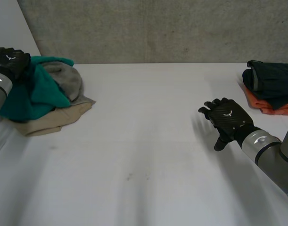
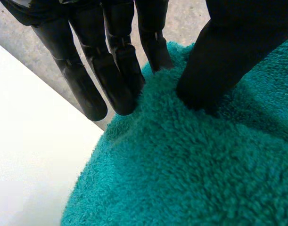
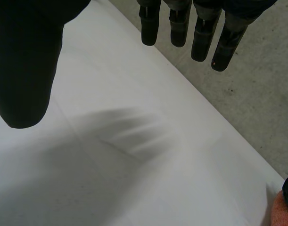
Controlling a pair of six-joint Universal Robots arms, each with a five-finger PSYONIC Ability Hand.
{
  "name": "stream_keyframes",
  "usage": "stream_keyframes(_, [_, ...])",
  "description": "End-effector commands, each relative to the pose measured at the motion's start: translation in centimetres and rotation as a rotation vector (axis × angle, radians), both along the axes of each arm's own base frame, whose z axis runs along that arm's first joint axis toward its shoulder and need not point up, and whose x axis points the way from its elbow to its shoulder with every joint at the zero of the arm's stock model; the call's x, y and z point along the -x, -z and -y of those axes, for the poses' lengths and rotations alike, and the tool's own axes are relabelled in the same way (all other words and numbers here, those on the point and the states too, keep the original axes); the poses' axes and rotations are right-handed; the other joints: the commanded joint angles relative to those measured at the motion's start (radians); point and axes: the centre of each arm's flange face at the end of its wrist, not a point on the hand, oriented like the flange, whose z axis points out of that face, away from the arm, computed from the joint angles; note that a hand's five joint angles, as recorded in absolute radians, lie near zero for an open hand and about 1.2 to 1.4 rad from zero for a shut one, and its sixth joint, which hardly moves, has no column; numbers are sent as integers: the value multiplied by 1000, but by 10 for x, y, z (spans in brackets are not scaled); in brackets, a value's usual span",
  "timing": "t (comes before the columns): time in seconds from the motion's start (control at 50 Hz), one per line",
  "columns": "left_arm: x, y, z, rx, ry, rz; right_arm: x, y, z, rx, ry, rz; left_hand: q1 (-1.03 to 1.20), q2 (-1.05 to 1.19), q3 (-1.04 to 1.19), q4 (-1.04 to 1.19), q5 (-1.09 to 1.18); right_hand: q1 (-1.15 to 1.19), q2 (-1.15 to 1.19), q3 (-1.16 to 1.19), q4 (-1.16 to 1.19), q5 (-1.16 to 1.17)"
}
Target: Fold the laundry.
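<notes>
laundry heaped at the left of the counter, left robot hand on the teal towel

the white counter (image 1: pixel 144 155) carries two lots of laundry, well apart. at its left end is a loose heap: a teal towel (image 1: pixel 35 92) lies on top, draped over a grey cloth (image 1: pixel 70 80), and both rest on a tan cloth (image 1: pixel 56 117) that spreads out flat beneath them. at the right end is a neater stack, a dark green garment (image 1: pixel 271 77) lying on an orange cloth (image 1: pixel 268 106).

the left robot hand (image 1: pixel 9 61) sits on the far left part of the teal towel, at the heap's outer edge. in the left wrist view its thumb (image 2: pixel 214 70) is sunk into the fluffy pile of the towel, and its fingers (image 2: pixel 120 80) reach down almost straight at the towel's edge. the one nearest the thumb has its tip buried in the pile, so a ridge of towel is pinched between it and the thumb. the other fingertips hang just past the towel's edge.

the right robot hand (image 1: pixel 226 120) hovers over bare counter, near the right-hand stack but apart from it. its fingers (image 3: pixel 200 37) are spread and relaxed and its thumb (image 3: pixel 26 70) stands wide of them; it grasps nothing. a corner of the orange cloth shows beyond its fingertips in the right wrist view.

a grey concrete wall (image 1: pixel 158 28) stands behind the counter.
</notes>
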Motion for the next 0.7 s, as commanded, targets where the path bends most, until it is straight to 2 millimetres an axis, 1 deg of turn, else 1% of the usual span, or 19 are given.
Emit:
stream_keyframes(0.02, [2, -9, 2, 50, -1, 0, 0, 2, 0, -4, 2, -3, 294, 240, 242, 234, 266, -12, -45, -36, -57, -58])
stream_keyframes(0.08, [10, -24, -1, 91, 11, 2, 0, 1, 0, -2, 5, -2, 294, 240, 242, 234, 266, -12, -45, -36, -57, -58])
stream_keyframes(0.12, [17, -46, -7, 139, 26, -3, 0, 1, 1, 0, 6, -1, 294, 240, 242, 234, 266, -12, -45, -36, -57, -58])
stream_keyframes(0.14, [27, -75, -17, 198, 49, -20, 0, 0, 2, 3, 10, -2, 294, 240, 242, 234, 266, -12, -45, -36, -57, -58])
stream_keyframes(0.2, [39, -123, -36, 304, 87, -69, 0, 0, 2, 4, 12, -2, 294, 240, 242, 234, 266, -12, -45, -36, -57, -58])
stream_keyframes(0.22, [44, -151, -49, 368, 112, -102, 0, 0, 2, 4, 10, -2, 294, 240, 242, 234, 266, -12, -45, -36, -57, -58])
stream_keyframes(0.24, [46, -163, -54, 398, 121, -116, 0, 0, 1, 2, 12, -3, 294, 240, 242, 234, 266, -12, -45, -36, -57, -58])
stream_keyframes(0.3, [50, -195, -71, 479, 154, -161, 0, 0, 1, 1, 12, -3, 294, 240, 242, 234, 266, -12, -45, -36, -57, -58])
stream_keyframes(0.36, [59, -206, -80, 510, 180, -177, 0, -1, 1, 3, 13, -4, 294, 240, 242, 234, 266, -12, -45, -36, -57, -58])
stream_keyframes(0.38, [71, -213, -89, 525, 210, -186, 0, -1, 1, 5, 14, -4, 294, 240, 242, 234, 266, -12, -45, -36, -57, -58])
stream_keyframes(0.44, [92, -216, -102, 519, 266, -204, 1, -3, 2, 11, 18, -2, 294, 240, 242, 234, 266, -12, -45, -36, -57, -58])
stream_keyframes(0.46, [107, -212, -112, 496, 305, -222, 2, -5, 4, 21, 23, 1, 294, 240, 242, 234, 266, -12, -45, -36, -57, -58])
stream_keyframes(0.5, [124, -204, -123, 455, 350, -245, 5, -9, 8, 35, 35, 5, 294, 240, 242, 234, 266, -12, -45, -36, -57, -58])
stream_keyframes(0.52, [146, -196, -139, 410, 416, -278, 9, -15, 12, 49, 57, 14, 294, 240, 242, 234, 266, -12, -45, -36, -57, -58])
stream_keyframes(0.56, [169, -187, -157, 359, 490, -320, 15, -22, 17, 63, 93, 29, 294, 240, 242, 234, 266, -12, -45, -36, -57, -58])
stream_keyframes(0.58, [190, -177, -176, 302, 562, -366, 22, -28, 22, 72, 140, 49, 294, 240, 242, 234, 266, -12, -45, -36, -57, -58])
stream_keyframes(0.64, [214, -164, -201, 219, 651, -431, 30, -38, 28, 83, 206, 87, 294, 240, 242, 234, 266, -12, -45, -36, -57, -58])
stream_keyframes(0.68, [233, -145, -218, 117, 716, -491, 38, -46, 34, 90, 261, 120, 294, 240, 242, 234, 266, -12, -45, -36, -57, -58])
stream_keyframes(0.7, [244, -129, -227, 40, 749, -528, 42, -48, 36, 90, 281, 138, 294, 240, 242, 234, 266, -12, -45, -36, -57, -58])
